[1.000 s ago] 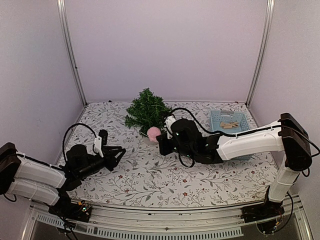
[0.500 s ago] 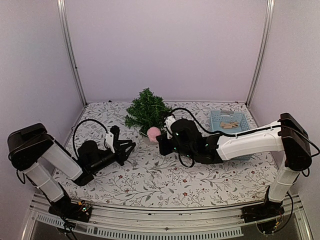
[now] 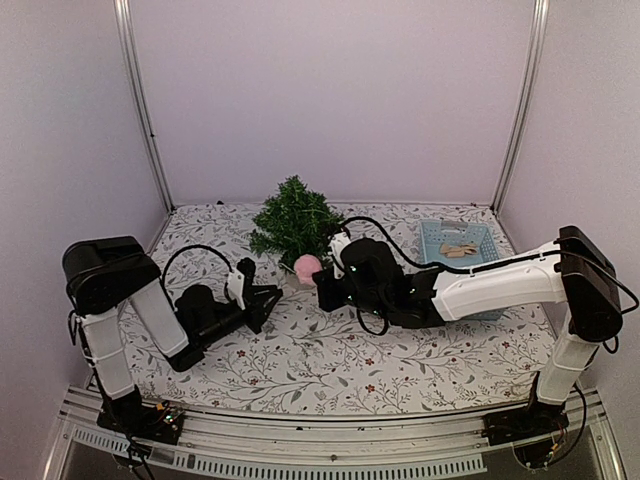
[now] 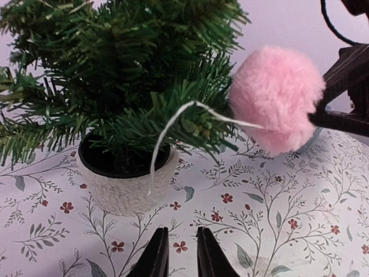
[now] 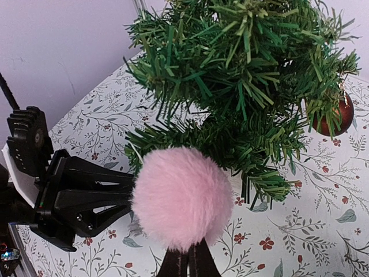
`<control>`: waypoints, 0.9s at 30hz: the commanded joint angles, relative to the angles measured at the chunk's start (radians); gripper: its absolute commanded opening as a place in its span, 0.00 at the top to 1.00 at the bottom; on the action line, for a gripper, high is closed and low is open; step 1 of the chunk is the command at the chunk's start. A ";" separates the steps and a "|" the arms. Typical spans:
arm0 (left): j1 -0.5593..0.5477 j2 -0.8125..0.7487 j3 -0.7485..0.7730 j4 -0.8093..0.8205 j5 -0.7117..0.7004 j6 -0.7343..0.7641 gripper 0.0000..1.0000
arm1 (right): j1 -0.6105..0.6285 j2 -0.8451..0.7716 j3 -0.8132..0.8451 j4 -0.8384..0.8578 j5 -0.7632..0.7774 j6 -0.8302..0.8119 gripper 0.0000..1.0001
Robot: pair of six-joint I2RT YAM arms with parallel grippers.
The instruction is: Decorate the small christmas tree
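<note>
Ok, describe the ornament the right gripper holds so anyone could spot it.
Find the small christmas tree at the table's back. Beside its pot, the right gripper pinches a fluffy pink pom-pom with a white string, unlike the glossy red bauble among the branches.

You have no text, label, brand, number or sign to read in any of the three views.
</note>
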 commanded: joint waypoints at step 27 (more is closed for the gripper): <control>-0.004 0.071 0.062 0.214 -0.057 0.079 0.88 | 0.002 0.015 0.026 -0.018 0.017 -0.001 1.00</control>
